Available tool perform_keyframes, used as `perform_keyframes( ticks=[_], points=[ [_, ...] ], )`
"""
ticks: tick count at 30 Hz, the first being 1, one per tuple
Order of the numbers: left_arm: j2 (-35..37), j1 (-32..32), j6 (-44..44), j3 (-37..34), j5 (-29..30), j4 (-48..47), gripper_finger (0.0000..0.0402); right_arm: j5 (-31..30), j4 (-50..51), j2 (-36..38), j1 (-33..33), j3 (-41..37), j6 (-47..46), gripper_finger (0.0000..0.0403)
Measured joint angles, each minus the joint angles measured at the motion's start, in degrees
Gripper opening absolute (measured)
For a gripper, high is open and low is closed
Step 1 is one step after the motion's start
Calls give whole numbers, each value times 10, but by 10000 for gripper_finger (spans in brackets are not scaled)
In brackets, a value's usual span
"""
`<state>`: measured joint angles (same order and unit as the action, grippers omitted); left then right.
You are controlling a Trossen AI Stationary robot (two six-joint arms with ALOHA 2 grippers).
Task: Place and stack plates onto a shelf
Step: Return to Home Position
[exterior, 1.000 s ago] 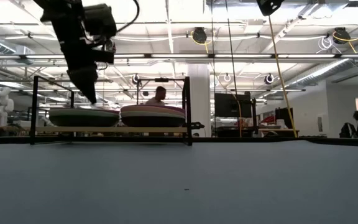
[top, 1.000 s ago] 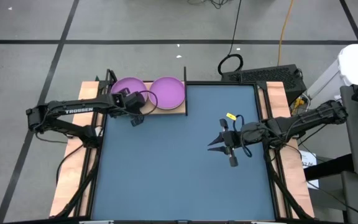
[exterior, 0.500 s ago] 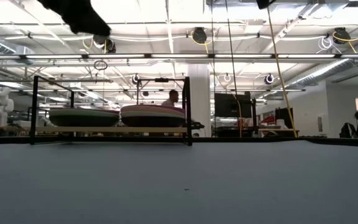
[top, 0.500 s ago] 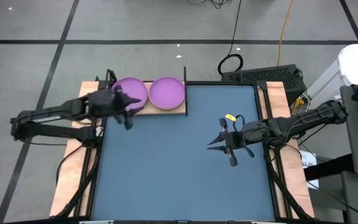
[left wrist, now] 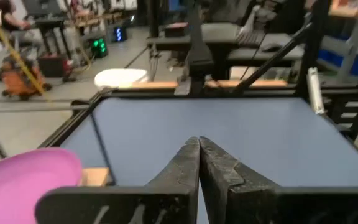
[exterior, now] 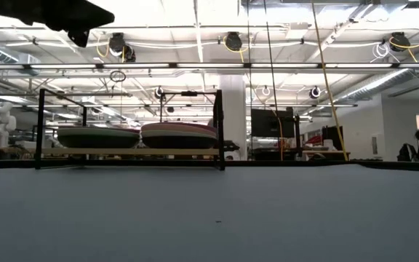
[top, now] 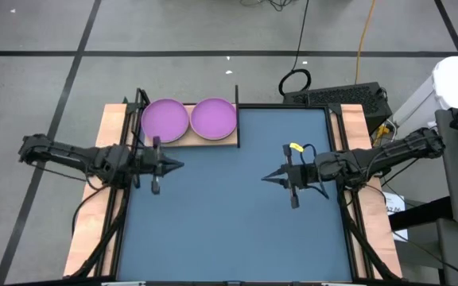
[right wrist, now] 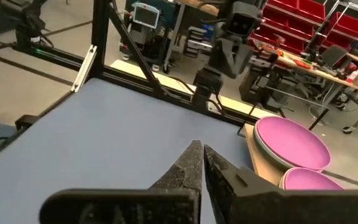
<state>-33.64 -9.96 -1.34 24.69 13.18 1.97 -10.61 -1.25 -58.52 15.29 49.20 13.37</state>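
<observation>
In the high view the shelf [top: 230,141] sits at 11 o'clock on the mat [top: 229,230]. It carries two stacks of plates side by side, the left stack [top: 165,119] and the right stack [top: 214,117], each topped in purple. The low view shows both stacks resting on the board between the black posts; the lower rims look dark and greenish, though the count in each is hard to tell. The left gripper [top: 179,165] hovers at 9 o'clock over the mat's edge, below the shelf, fingers pressed together and empty. The right gripper [top: 265,178] hovers at 3 o'clock, well apart from the shelf, likewise clenched on nothing.
</observation>
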Motion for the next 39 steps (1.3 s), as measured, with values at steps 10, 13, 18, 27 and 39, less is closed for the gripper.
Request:
perform_keyframes(
  ticks=[10, 13, 18, 27, 39],
  points=[
    [-1, -80, 2, -61, 65, 77, 3, 0, -102, 1, -26, -89, 9, 0],
    [-1, -87, 1, -73, 65, 74, 3, 2, -145, 1, -40, -125, 3, 0],
    [-1, -90, 1, -97, 70, 74, 2, 34, -178, 1, -67, -162, -9, 0],
    [0, -90, 3, -148, 79, 92, 2, 78, -183, 1, -104, -211, -57, 0],
    [6, -89, 14, -197, 108, 85, 1, 78, -312, 12, -108, -323, -101, 0]
  ],
)
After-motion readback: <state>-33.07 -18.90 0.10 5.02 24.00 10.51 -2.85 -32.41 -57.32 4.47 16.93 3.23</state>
